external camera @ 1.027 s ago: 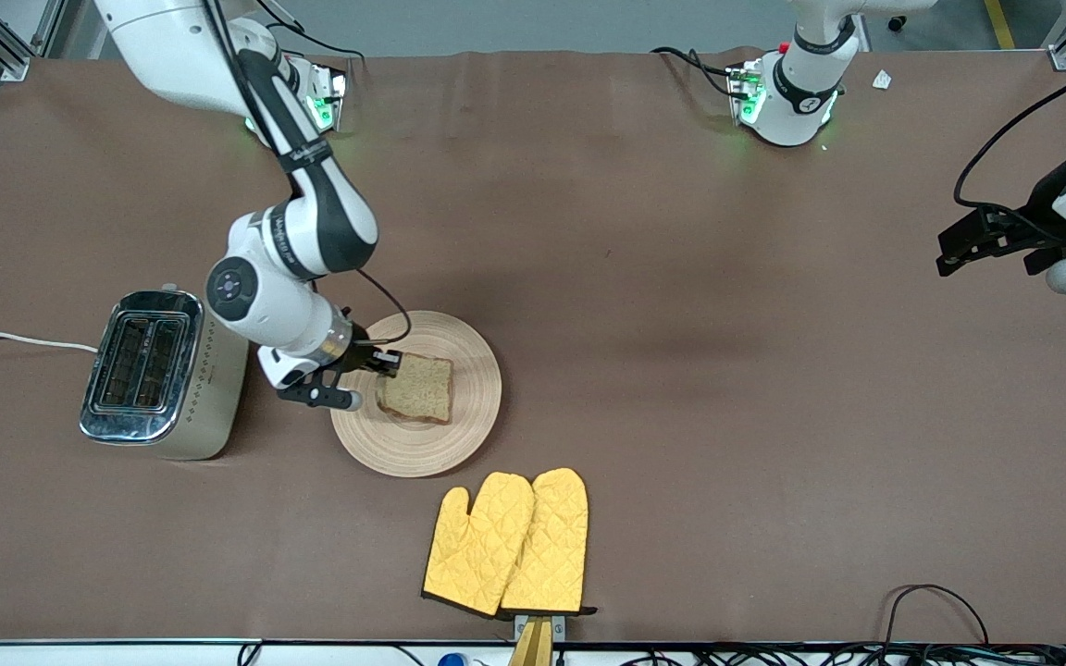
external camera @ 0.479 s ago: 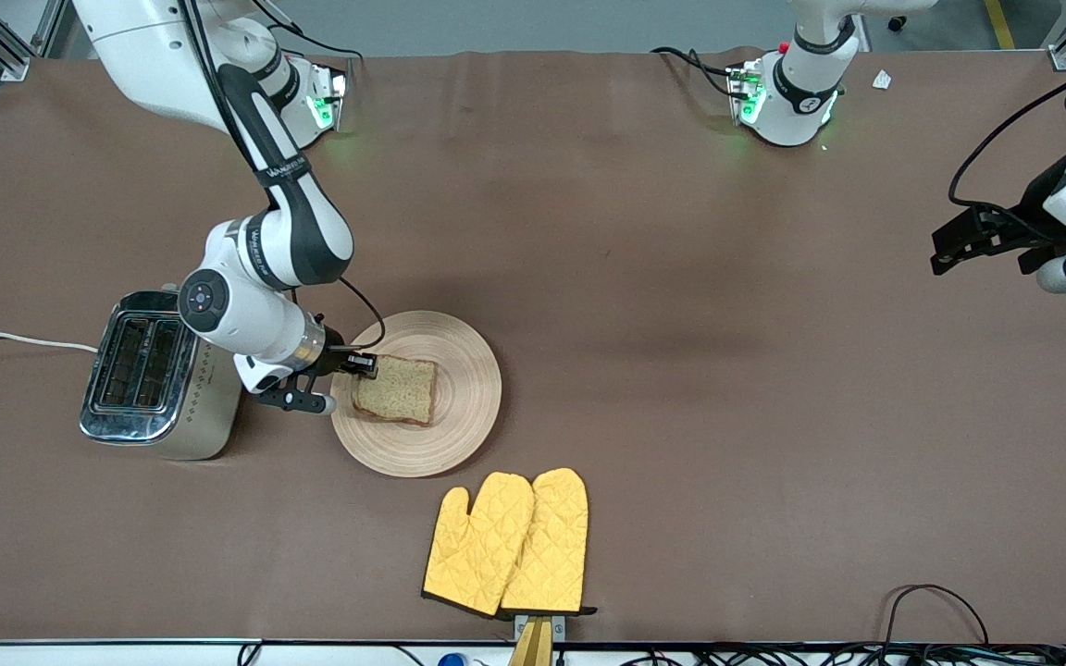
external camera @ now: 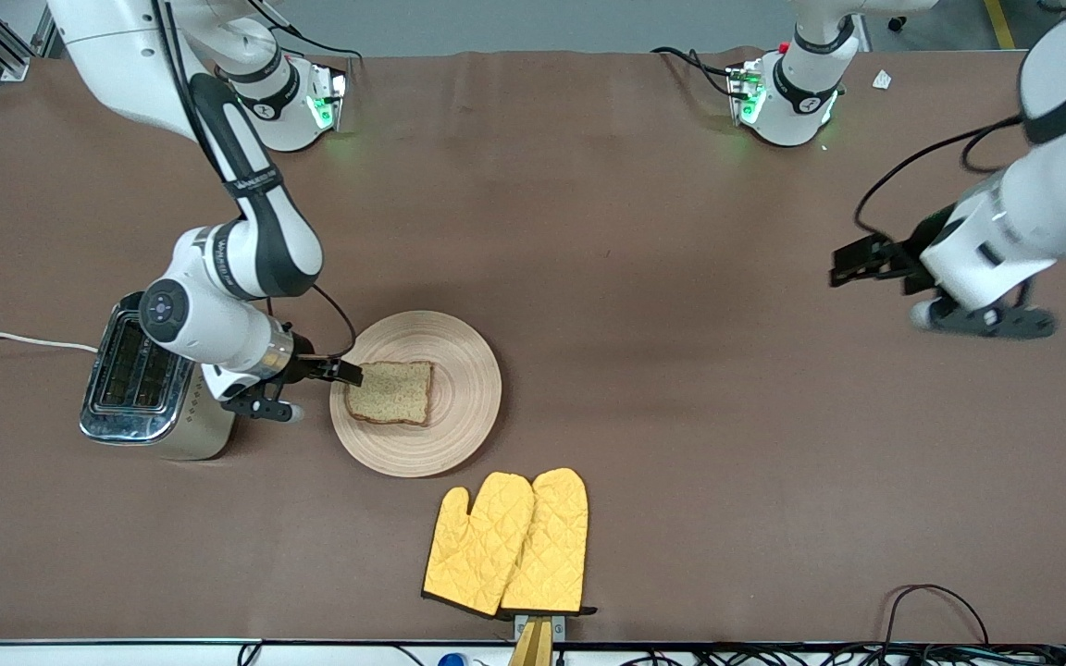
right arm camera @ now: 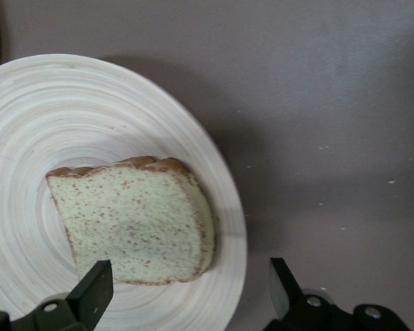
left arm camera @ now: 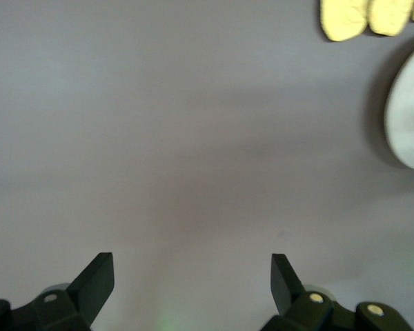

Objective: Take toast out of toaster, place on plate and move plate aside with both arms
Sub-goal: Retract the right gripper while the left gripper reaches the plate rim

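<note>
Toast (external camera: 390, 392) lies flat on the wooden plate (external camera: 459, 351), off centre toward the toaster (external camera: 149, 375), with both toaster slots empty. The right tool (external camera: 322, 387) hangs over the plate's rim on the toaster side, fingers spread wide and gripping nothing; in the right wrist view the slice (right arm camera: 134, 221) sits free between and ahead of the two fingertips. The left tool (external camera: 866, 264) is up over bare desk (external camera: 681, 416) well away from the plate, toward the left arm's end, with its fingers also wide apart and empty.

What remains, by my reckoning, is shifting the plate. It looks stiff, light and smooth, so it should slide readily on the brown desk cover rather than need lifting. The raised rim is the sensible hold: one tool at the edge nearest the toaster, the other at the edge facing the left arm. The slice is soft and loose, so a jerk or tilt could send it skating off. The yellow oven mitts (external camera: 507, 544) lie just beside the plate, nearer the front camera.
</note>
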You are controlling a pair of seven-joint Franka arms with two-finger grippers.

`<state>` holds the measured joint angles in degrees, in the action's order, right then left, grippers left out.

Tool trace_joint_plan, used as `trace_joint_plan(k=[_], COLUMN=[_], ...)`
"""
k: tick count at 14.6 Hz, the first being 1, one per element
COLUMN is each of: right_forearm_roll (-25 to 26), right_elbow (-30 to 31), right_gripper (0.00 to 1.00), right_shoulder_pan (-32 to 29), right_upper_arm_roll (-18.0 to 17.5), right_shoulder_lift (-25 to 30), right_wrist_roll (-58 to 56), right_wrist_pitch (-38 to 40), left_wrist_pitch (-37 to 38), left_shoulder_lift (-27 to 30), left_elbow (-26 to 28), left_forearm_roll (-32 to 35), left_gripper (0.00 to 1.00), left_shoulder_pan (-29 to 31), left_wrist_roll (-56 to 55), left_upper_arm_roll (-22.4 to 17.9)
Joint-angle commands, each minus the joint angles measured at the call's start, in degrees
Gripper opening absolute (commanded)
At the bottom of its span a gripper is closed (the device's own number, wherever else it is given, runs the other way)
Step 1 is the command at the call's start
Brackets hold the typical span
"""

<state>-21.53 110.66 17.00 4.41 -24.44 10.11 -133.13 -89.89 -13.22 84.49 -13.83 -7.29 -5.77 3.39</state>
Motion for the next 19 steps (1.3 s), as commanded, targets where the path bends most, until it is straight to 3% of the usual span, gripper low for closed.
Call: trace_joint_plan(k=[1,4,8,12,15,19], right_forearm_roll=[0.4,5.9,13.7,15.1,19.6,22.6], right_elbow=[1.3,1.5,-0.6,-9.6,-14.6,-19.3], right_gripper=[1.0,1.0,1.0,1.0,1.0,1.0], right_shoulder_pan=[-1.0,-1.4,-6.7,-11.0,-11.7,-11.6], right_upper_arm_roll=[0.2,1.9,3.0,3.0,3.0,2.9], right_shoulder_lift=[3.9,9.8,20.1,23.6,26.4,27.5], right_wrist_roll=[-1.1,-0.9,-4.3,-8.5,-8.8,-9.7], right_wrist_pitch=[2.4,4.7,16.3,30.8,39.3,45.3], left_wrist_pitch=[-4.2,-12.2,-23.0,-30.8,-37.0,-45.1], left_shoulder_lift=[-6.3,-13.4,-22.8,-30.5,-34.1,-39.5], left_elbow=[-1.1,-0.9,-0.9,-1.3,-1.3,-5.6], left_forearm_roll=[-8.6,-17.8,-31.8,-43.4,-55.0,-57.1], left_gripper=[1.0,1.0,1.0,1.0,1.0,1.0], left_shoulder_pan=[-0.6,-1.9,-5.4,-11.9,-17.6,-23.4], left_wrist_roll=[-1.5,-4.5,-4.1,3.6,11.5,13.5], left_upper_arm_roll=[0.0,0.3,1.3,2.4,2.5,2.6])
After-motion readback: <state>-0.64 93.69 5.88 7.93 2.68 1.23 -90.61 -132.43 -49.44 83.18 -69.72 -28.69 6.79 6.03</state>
